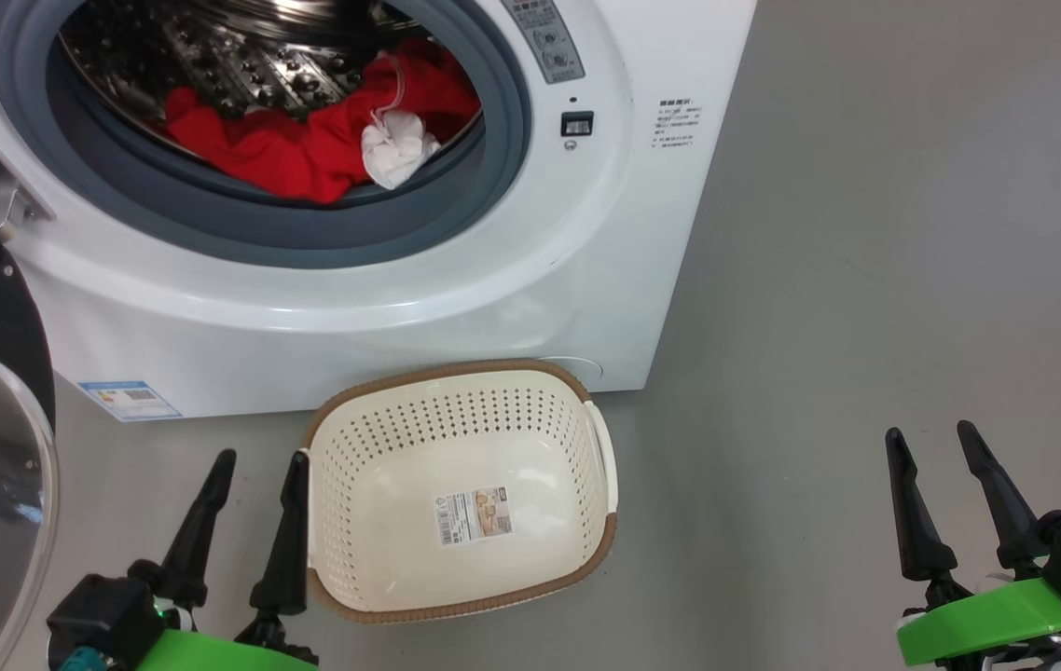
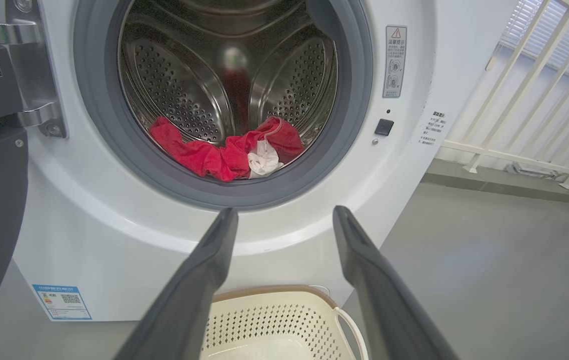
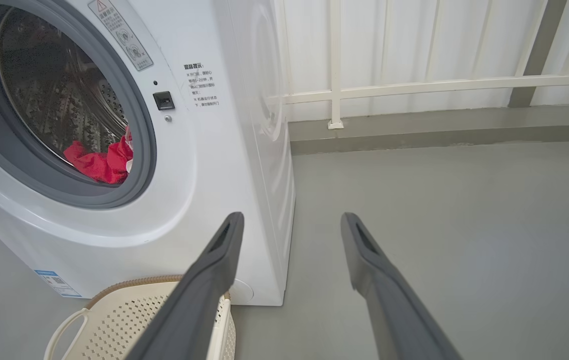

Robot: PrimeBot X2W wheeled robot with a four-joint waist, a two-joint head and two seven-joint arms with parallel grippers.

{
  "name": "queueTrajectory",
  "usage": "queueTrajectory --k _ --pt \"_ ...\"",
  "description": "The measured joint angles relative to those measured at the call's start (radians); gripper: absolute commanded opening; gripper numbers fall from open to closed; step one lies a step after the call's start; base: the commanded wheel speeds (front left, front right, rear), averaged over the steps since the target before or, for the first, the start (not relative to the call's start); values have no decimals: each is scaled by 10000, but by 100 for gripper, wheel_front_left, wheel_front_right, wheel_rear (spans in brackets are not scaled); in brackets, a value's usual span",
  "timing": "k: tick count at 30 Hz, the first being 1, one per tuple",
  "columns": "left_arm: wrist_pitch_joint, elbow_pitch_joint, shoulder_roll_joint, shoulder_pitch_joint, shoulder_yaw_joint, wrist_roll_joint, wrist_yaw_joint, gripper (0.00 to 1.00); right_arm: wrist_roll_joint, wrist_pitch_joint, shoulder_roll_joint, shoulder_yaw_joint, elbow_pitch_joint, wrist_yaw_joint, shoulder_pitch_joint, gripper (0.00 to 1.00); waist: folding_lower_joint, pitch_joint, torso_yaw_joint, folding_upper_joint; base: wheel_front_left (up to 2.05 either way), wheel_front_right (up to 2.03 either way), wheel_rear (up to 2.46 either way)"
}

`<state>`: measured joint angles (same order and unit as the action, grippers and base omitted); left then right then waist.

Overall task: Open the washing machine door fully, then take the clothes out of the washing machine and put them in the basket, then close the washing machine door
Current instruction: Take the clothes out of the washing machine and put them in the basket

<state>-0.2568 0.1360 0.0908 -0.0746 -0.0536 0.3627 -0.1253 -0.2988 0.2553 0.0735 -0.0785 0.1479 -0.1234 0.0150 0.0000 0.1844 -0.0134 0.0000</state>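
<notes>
both the left gripper (image 1: 260, 458) and right gripper (image 1: 931, 431) hang low, jaws spread and empty, either side of the basket (image 1: 442, 369). the clothes (image 1: 307, 154) lie heaped low inside the washing machine (image 1: 400, 317); best reach over the grey seal (image 1: 307, 238) and pinch the bundle deep.

Washing machine (image 1: 381, 308) gleamed glossy white, steel drum (image 2: 179, 85) shone, clothes (image 1: 307, 154) looked soft cloth; at six o'clock, the basket (image 1: 456, 419) was matt plastic.

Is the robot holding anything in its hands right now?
No, nothing is held. The left gripper and the right gripper are both open and empty, and the clothes lie in the washing machine.
</notes>
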Motion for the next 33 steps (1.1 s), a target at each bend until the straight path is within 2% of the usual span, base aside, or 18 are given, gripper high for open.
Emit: queueTrajectory --k 20,26,33 --pt "0 623 -71 -231 -102 -274 0 100 -2 0 0 234 15 0 -3 100 0 59 -20 0 1 -1 0" --pt "2 1555 -215 -1373 196 -740 0 100 -17 0 -4 320 8 0 -195 100 0 355 -166 0 0 0 0" --pt "2 2859 -476 -3443 387 -1317 0 100 -63 0 -36 437 -8 0 -648 100 0 964 -444 0 0 0 0"
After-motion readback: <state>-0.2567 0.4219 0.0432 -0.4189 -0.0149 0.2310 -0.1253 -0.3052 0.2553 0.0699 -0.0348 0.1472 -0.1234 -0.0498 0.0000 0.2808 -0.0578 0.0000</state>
